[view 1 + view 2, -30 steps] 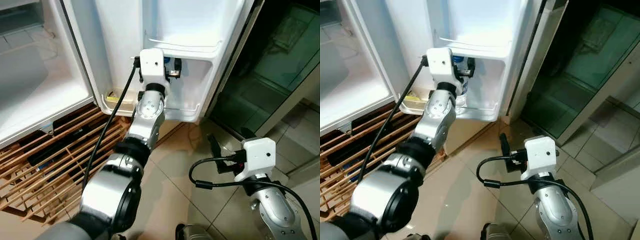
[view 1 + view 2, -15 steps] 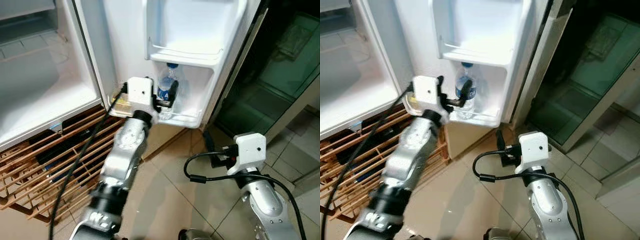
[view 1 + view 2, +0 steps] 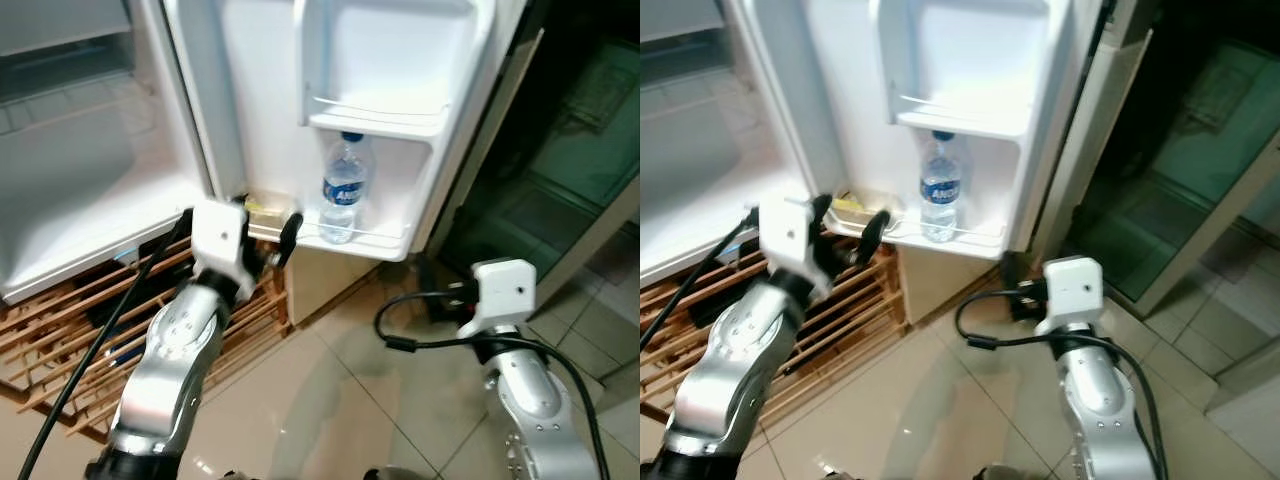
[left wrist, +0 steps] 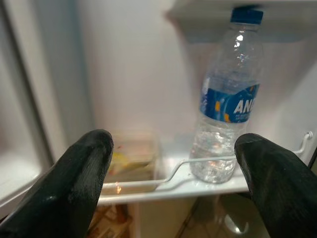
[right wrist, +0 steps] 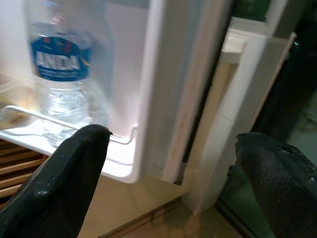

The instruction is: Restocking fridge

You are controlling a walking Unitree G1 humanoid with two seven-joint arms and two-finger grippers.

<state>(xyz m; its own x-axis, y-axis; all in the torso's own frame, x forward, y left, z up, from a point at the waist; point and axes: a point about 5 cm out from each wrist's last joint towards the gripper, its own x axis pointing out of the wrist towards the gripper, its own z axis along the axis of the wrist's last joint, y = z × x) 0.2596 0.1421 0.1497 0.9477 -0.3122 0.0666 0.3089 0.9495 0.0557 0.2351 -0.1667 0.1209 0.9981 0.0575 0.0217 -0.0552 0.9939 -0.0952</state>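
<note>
Left eye view, taking the door shelf (image 3: 375,238) of the open fridge as reference. To its left, the fridge's main compartment (image 3: 70,180) is lit, its contents not discernible. Below that, on the floor, sits a wooden slatted rack (image 3: 60,330). The left gripper (image 3: 268,238) hangs just off the shelf's left end, fingers spread wide and holding nothing.

On the shelf itself, at the left end, lies a small clear tub (image 4: 131,158) with something yellow inside. To its right stands the water bottle (image 3: 343,190), upright behind the wire rail, blue cap under the bin above.

The bottle lies ahead and to the right of the left gripper, long axis vertical, apart from both fingers. Judgement: placement appears complete; the left arm is the nearer.

Right of the shelf and lower, the right gripper (image 5: 163,163) points toward the door edge, fingers wide, empty.
</note>
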